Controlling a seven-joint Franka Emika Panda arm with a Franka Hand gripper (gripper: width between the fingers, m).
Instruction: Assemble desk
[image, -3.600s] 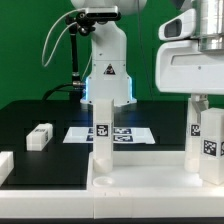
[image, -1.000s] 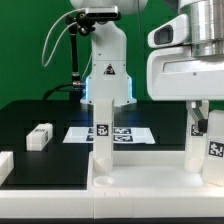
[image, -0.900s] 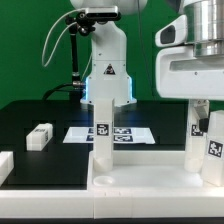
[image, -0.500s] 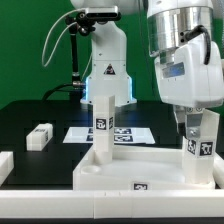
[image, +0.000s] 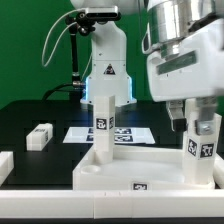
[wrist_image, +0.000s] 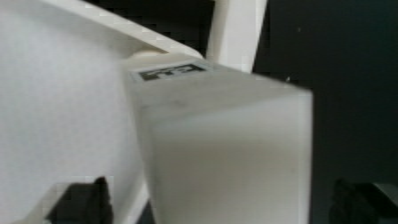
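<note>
The white desk panel (image: 110, 180) lies at the table's front with three white legs standing in it. One leg (image: 103, 125) stands at its back left corner, the others (image: 203, 150) at the exterior view's right. My gripper (image: 202, 118) hangs over the front right leg, with its fingers down either side of the leg's top. In the wrist view that leg (wrist_image: 222, 140) fills the space between my dark fingers (wrist_image: 80, 200), with a narrow gap on each side. The gripper (wrist_image: 222, 205) looks open. The panel (wrist_image: 63, 100) shows beside the leg.
A loose white leg (image: 40, 136) lies on the black table at the exterior view's left, and another white part (image: 4, 165) sits at the left edge. The marker board (image: 130, 135) lies behind the panel. The arm's base (image: 108, 75) stands at the back.
My wrist has turned over the front right leg. The panel has shifted toward the exterior view's left and turned a little, so a tag on its front rim now shows.
</note>
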